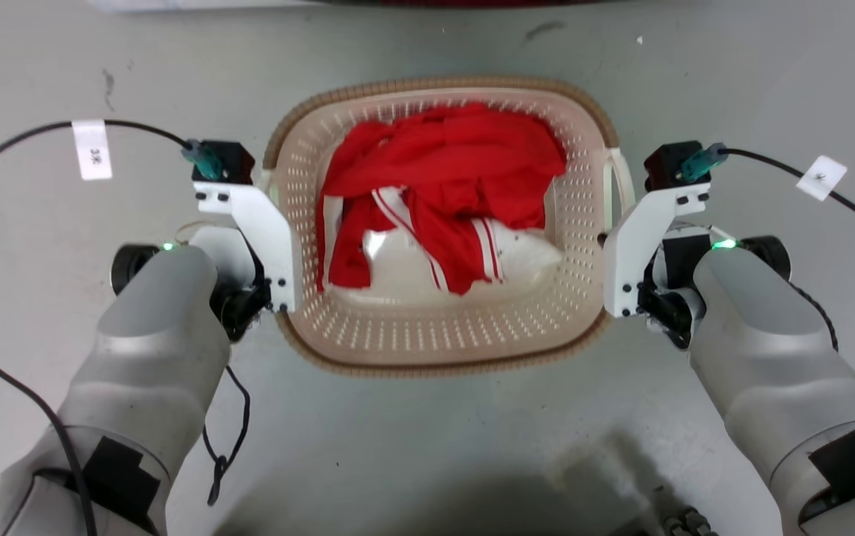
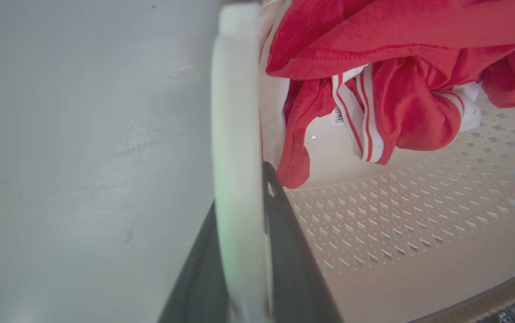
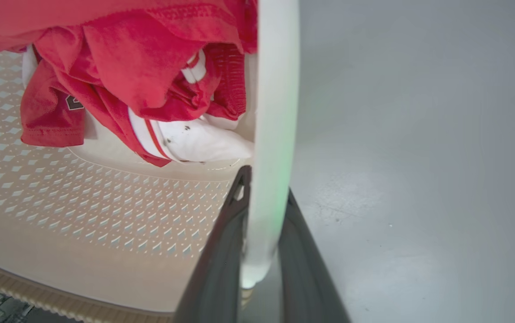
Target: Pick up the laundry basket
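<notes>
Jaws left and right both clamped on the white side handles (image 2: 235, 112) of the laundry basket (image 1: 434, 339), centred between them over the floor (image 1: 427, 447) with red clothes (image 1: 449, 156) inside, opposed grips likely to keep it level.

Head view: the left forearm (image 1: 159, 335) and right forearm (image 1: 762, 335) are extending forward, well apart, in mirrored poses. Wrist views: the left gripper (image 2: 241, 193) and right gripper (image 3: 266, 184) are each pinching a white side handle of the laundry basket (image 1: 434, 350) between two dark fingers, jaws standing nearly closed.
</notes>
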Controlling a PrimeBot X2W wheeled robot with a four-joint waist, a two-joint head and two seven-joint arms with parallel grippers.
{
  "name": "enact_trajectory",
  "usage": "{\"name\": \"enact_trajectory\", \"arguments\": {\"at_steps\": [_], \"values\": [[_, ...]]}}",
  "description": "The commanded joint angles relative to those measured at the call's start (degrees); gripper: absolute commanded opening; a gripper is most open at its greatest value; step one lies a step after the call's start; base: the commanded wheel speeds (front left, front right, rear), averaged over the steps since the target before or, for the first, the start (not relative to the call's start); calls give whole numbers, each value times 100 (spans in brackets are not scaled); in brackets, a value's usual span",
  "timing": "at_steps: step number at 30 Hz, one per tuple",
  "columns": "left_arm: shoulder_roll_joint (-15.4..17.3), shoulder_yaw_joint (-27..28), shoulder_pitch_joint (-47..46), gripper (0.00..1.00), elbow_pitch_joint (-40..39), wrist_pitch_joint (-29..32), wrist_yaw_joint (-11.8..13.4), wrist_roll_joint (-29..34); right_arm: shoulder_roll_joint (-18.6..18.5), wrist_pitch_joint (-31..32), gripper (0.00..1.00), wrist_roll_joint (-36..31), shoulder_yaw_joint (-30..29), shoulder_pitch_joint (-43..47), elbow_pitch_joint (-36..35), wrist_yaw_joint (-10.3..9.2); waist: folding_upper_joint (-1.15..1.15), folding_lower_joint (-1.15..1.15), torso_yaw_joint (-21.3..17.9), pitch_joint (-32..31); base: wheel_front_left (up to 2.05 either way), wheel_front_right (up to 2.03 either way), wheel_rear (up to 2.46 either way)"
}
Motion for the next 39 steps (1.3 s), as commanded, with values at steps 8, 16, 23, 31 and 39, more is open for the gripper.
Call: {"name": "enact_trajectory", "arguments": {"at_steps": [8,16,23,31,39], "values": [[-120,-196,336,0,8,746,-18,-477,61,1017,0,514,454,305,-120,10,0,0,35,-894,0,0,0],[-182,-362,575,0,-48,1384,-20,-852,76,1631,0,777,685,469,-2,15,0,0,85,-1780,0,0,0],[-183,-468,767,0,5,1822,-34,-1111,71,2055,0,887,740,605,113,15,0,0,114,-2519,0,0,0],[-249,-538,964,0,176,2187,-33,-1330,67,2506,0,959,654,836,160,14,0,0,153,-3231,0,0,0],[-313,-595,1153,0,246,2501,-33,-1507,67,3008,0,924,496,1084,171,14,0,0,150,-3866,0,0,0]]}}
